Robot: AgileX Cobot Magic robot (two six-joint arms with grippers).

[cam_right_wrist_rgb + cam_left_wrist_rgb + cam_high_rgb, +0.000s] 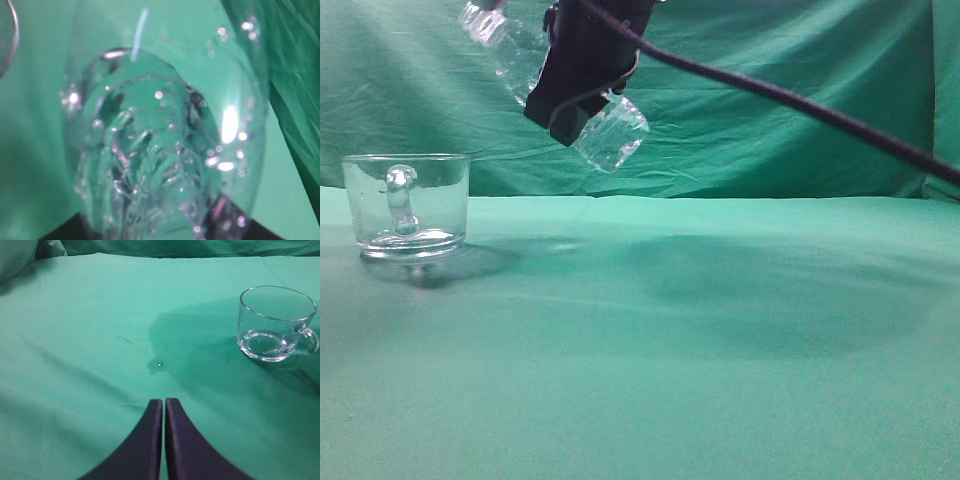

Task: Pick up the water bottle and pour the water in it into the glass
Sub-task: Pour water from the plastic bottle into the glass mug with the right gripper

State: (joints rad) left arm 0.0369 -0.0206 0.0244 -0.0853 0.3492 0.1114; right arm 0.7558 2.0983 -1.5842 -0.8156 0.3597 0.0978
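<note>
Backdrop: green cloth hangs in folds behind the counter (720, 340), which is draped in the same green cloth.

Landmark: the glass (406, 205) stands upright on the counter, handle turned toward the exterior camera; in the left wrist view (276, 322) its handle points to the right of the frame.

Water bottle, place: the water bottle (610, 130) is held in the air, above the glass and off to its right in the exterior view, clear of the counter.

Water bottle, long axis: tilted on a slant, the neck end higher and nearer the glass's side, the ribbed base lower and farther from it; the neck end runs out of the top of the frame, so the mouth cannot be seen.

Right tool: the right tool (582, 85) is clamped across the bottle's mid-body, its dark body hiding that section; a black cable (800, 100) trails away from it to the right.

Right wrist view: the bottle (160, 150) fills the frame, ribs and glints blurred.

Glass, contents: a bright ring shows at the thick base; whether it holds any water cannot be told.

Bottle, contents: glints only; no level line can be made out.

Left tool: the left tool (164, 410) hovers over bare cloth, near the glass and apart from it, its two dark fingers (147, 440) pressed together with nothing between them.

Counter detail: a small shiny droplet (159, 364) sits on the cloth between the left tool and the glass.
</note>
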